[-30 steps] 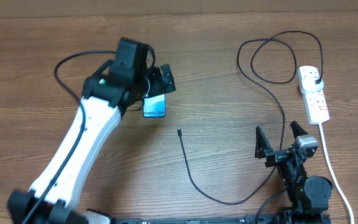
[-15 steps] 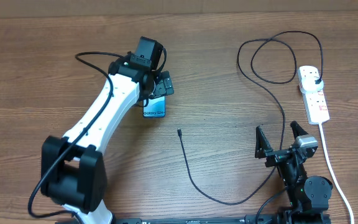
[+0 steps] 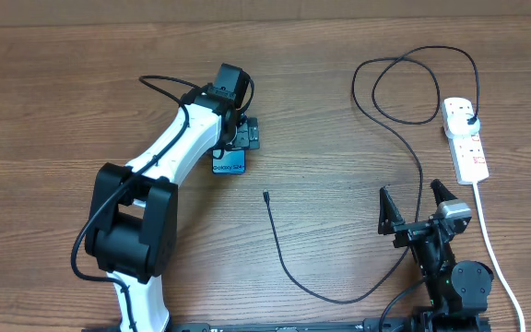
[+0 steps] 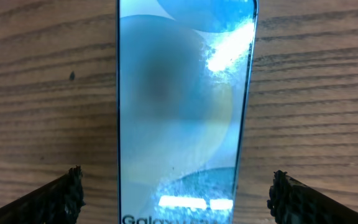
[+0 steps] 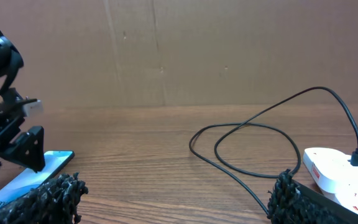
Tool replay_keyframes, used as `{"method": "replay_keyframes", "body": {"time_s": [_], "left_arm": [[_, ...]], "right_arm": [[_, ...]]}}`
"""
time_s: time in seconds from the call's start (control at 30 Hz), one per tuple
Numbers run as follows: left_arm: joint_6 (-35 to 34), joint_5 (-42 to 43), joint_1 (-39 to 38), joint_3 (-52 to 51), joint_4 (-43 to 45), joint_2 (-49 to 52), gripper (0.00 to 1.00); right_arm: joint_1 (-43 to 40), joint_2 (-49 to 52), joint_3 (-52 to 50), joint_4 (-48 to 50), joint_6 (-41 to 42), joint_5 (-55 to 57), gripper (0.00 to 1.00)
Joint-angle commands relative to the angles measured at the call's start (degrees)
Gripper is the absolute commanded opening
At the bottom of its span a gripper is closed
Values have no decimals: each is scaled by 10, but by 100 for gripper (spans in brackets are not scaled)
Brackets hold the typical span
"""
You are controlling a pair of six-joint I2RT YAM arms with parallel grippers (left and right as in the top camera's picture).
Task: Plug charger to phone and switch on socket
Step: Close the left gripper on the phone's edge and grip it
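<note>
The phone (image 3: 231,165) lies flat on the table, its far half hidden under my left gripper (image 3: 234,141). The left wrist view shows the phone (image 4: 179,106) with its light blue screen running between my open left gripper (image 4: 179,198); the fingers (image 4: 58,198) stand clear of both edges. The charger (image 3: 289,267) is a thin black cable whose connector tip (image 3: 265,195) rests loose to the right of the phone. It loops up to a black plug (image 3: 469,119) in the white socket (image 3: 466,148). My right gripper (image 3: 415,205) stands open and holds nothing, near the front edge.
A thick white cord (image 3: 496,258) runs from the socket toward the front right. The cable's loops (image 5: 247,134) lie behind and to the left of the socket (image 5: 340,171). A cardboard wall (image 5: 179,50) closes off the back.
My left arm has lowered its open gripper toward the phone. The right arm, cable and socket have not moved.
</note>
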Motion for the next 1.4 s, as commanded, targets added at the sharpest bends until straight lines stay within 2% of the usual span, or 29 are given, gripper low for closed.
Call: {"method": "replay_keyframes", "body": {"time_s": [0.0, 0.27, 0.6, 0.97, 1.07, 1.37], "left_arm": [[36, -13, -4, 15, 9, 17, 100], [35, -31, -3, 15, 50, 46, 100], [35, -38, -3, 15, 59, 80, 100], [26, 12, -3, 15, 62, 92, 100], [0, 14, -3, 15, 59, 92, 100], [-1, 12, -3, 15, 56, 92, 100]], "right_arm": [[3, -6, -6, 3, 2, 4, 100], [3, -6, -6, 3, 2, 4, 100], [3, -6, -6, 3, 2, 4, 100], [3, -6, -6, 3, 2, 4, 100], [3, -6, -6, 3, 2, 4, 100], [3, -6, -6, 3, 2, 4, 100]]}}
